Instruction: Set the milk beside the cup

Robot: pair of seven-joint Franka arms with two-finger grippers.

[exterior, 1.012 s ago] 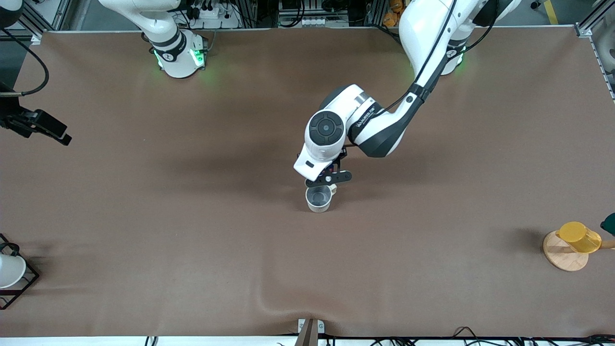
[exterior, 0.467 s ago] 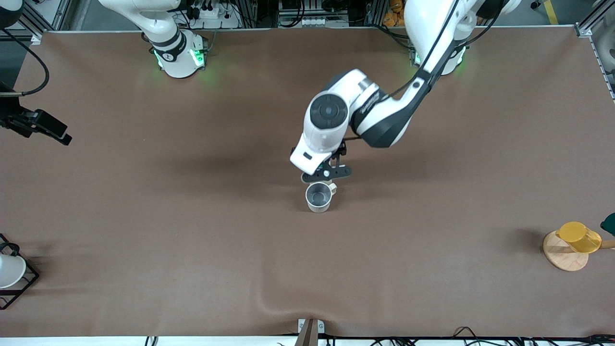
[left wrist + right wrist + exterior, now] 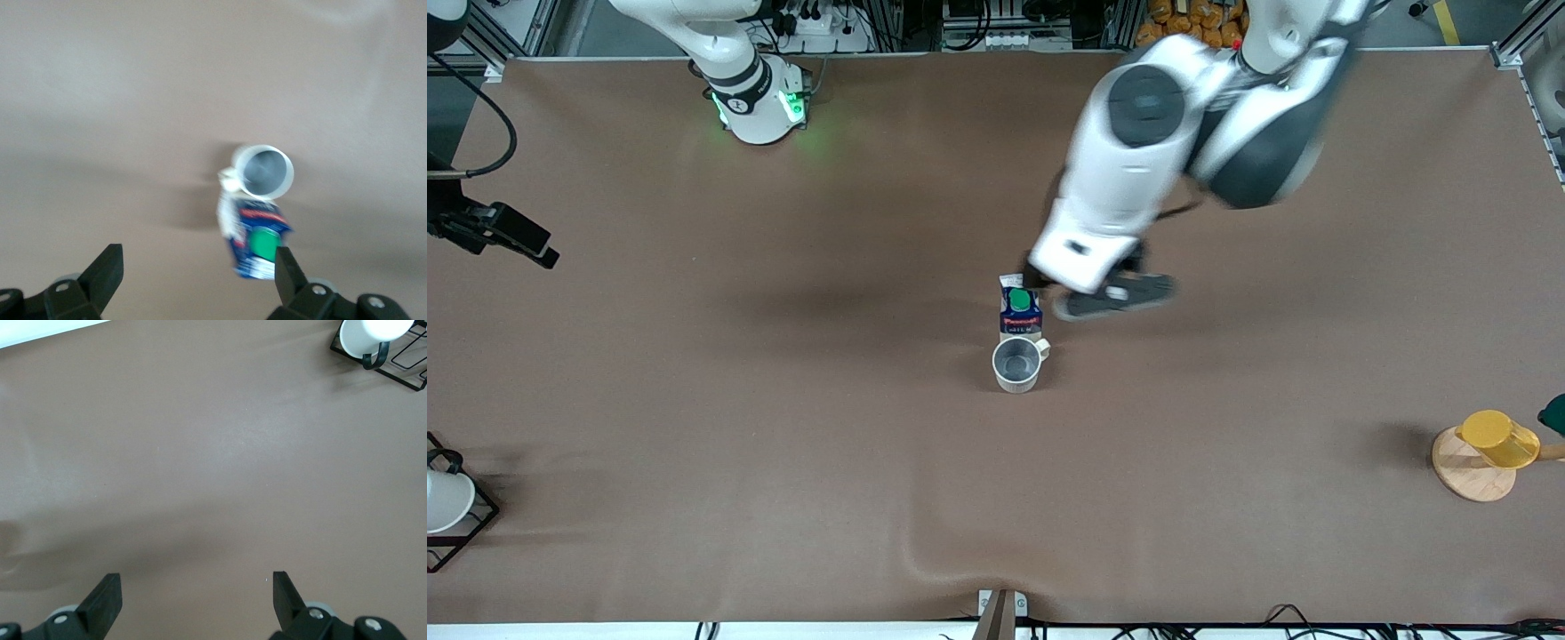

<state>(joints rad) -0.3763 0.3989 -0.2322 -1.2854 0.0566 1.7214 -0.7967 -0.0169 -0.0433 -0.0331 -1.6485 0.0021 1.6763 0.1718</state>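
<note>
The milk (image 3: 1020, 311), a small dark blue and white carton with a green cap, stands on the table touching or almost touching the cup (image 3: 1016, 364), on the side farther from the front camera. The cup is cream with a grey inside and stands upright. My left gripper (image 3: 1112, 298) is open and empty, up in the air beside the milk toward the left arm's end. In the left wrist view the milk (image 3: 257, 243) and the cup (image 3: 265, 172) show past the open left gripper (image 3: 197, 277). My right gripper (image 3: 197, 600) is open and empty and waits over bare table.
A yellow cup on a wooden disc (image 3: 1498, 437) stands at the left arm's end of the table. A white cup in a black wire rack (image 3: 445, 502) stands at the right arm's end and shows in the right wrist view (image 3: 373, 330).
My left gripper has let go of the milk, risen and drawn back toward the left arm's base. The milk now shows standing beside the cup. The right arm has not moved.
</note>
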